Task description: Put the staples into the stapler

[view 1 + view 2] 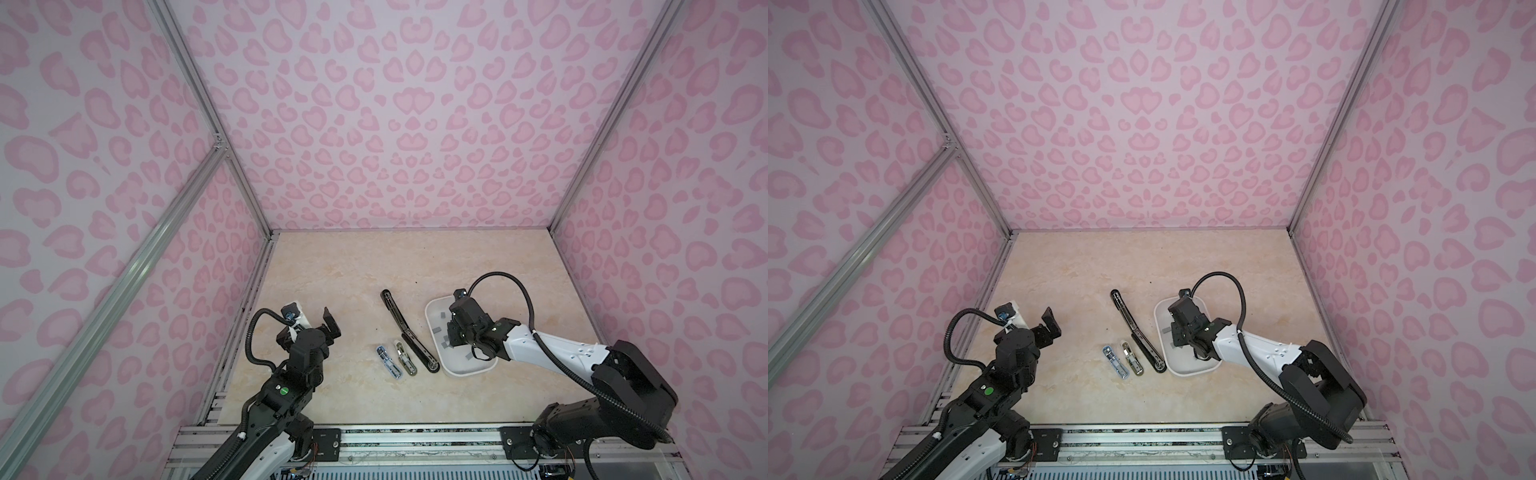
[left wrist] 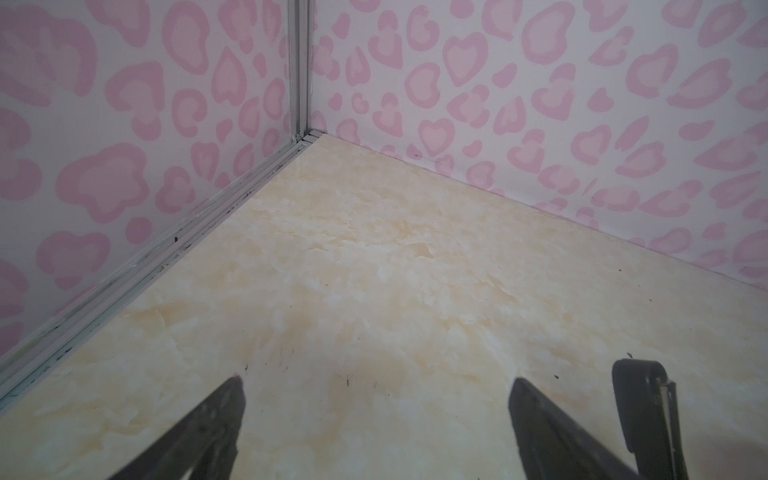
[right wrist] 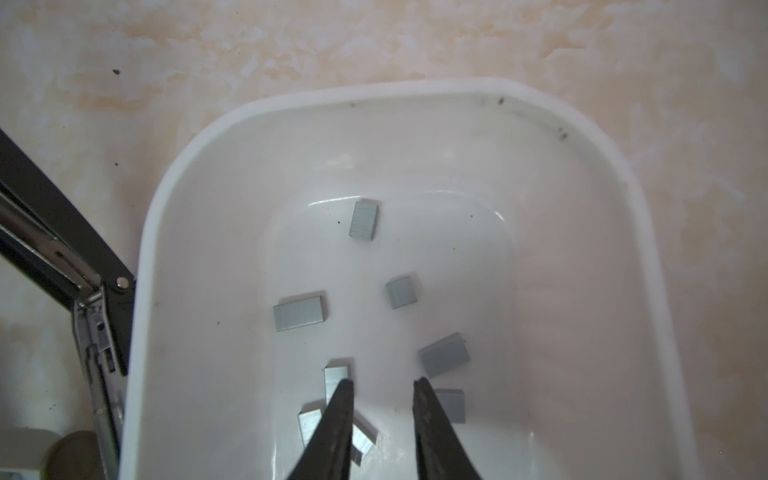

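Observation:
A long black stapler (image 1: 405,332) lies hinged open flat on the table in both top views, just left of a white tray (image 1: 430,307). Its side shows in the right wrist view as the stapler (image 3: 62,257), and its end in the left wrist view as the stapler (image 2: 640,399). Several small grey staples (image 3: 299,311) lie loose in the tray (image 3: 374,97). My right gripper (image 3: 382,382) points down into the tray, jaws a little apart with nothing between them, and staple blocks lie beside both fingers. My left gripper (image 2: 376,380) hovers wide open and empty at the table's left.
A small blue-silver stapler-like piece (image 1: 388,362) and an olive one (image 1: 406,360) lie side by side just left of the black stapler's near end. Pink patterned walls close in the table on three sides. A metal rail (image 1: 374,440) runs along the front.

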`<state>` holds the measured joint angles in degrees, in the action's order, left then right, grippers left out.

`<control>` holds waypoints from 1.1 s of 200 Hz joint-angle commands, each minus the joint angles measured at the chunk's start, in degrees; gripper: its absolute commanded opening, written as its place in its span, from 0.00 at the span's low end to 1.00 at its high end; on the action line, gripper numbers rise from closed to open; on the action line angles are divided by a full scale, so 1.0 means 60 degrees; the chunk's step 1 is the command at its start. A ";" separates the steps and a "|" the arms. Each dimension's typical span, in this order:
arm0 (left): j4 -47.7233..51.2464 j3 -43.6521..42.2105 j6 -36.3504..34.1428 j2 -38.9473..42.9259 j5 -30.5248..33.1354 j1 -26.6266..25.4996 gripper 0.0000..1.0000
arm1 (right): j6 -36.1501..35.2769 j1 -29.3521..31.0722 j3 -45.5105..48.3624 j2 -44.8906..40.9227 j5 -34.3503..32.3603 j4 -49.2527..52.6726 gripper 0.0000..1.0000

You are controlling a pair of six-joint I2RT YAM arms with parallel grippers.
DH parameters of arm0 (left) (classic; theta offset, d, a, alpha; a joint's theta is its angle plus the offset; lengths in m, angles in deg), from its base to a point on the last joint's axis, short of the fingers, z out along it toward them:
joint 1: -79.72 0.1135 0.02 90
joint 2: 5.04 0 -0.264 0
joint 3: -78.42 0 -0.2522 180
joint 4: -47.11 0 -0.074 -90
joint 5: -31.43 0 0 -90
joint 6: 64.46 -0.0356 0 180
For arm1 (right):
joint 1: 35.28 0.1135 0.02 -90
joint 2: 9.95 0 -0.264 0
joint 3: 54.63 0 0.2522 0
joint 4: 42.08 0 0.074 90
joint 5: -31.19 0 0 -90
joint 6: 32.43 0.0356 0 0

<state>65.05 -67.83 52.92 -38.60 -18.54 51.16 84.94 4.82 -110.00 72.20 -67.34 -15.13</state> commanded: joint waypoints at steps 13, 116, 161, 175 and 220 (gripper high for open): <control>-0.0362 0.0058 0.0041 -0.0046 0.0004 0.0013 1.00 | 0.0395 -0.0007 0.0627 -0.0253 -0.0249 -0.0093 0.32; -0.0320 0.0053 0.0037 0.0071 0.0069 0.0013 1.00 | 0.0475 -0.0758 0.0852 0.0472 0.1152 -0.1413 0.45; -0.0342 0.0080 0.0037 -0.0046 0.0073 0.0013 1.00 | 0.0302 -0.0770 0.0433 0.1111 0.1036 -0.1350 0.43; -0.0345 0.0096 0.0030 -0.0108 0.0056 0.0017 1.00 | 0.0258 -0.0772 0.0344 0.1210 0.0935 -0.1258 0.41; -0.0342 0.0101 0.0059 -0.0125 0.0039 0.0010 1.00 | 0.0174 -0.0728 0.0313 0.1174 0.0250 -0.1006 0.41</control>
<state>65.05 -67.79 52.92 -39.32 -18.72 51.16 86.50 0.34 -108.16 79.09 -62.89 -22.49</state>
